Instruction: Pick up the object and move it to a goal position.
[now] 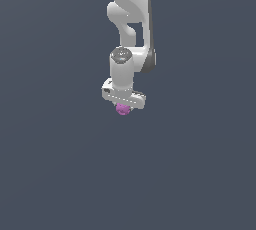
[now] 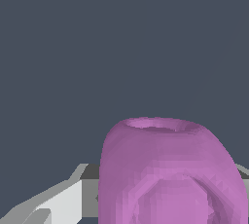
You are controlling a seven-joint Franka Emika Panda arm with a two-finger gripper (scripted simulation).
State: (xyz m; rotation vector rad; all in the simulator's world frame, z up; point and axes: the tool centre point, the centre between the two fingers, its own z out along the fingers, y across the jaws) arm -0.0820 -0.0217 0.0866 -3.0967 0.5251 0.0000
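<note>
The object [image 1: 123,109] is a small magenta-pink roundish lump, sitting directly under the white gripper bar of my gripper [image 1: 123,105] in the exterior view. It is much narrower than the bar. In the wrist view the object [image 2: 170,174] fills the space between the grey-white fingers [image 2: 63,201], with its rounded top facing away from the camera. The jaws stand close against both sides of the lump and appear shut on it. In the exterior view the fingertips are hidden by the bar and the lump.
The white arm [image 1: 131,19] rises from the gripper to the top of the exterior view. The background is a uniform dark grey-blue surface [image 1: 200,164]. No goal marker or other object shows.
</note>
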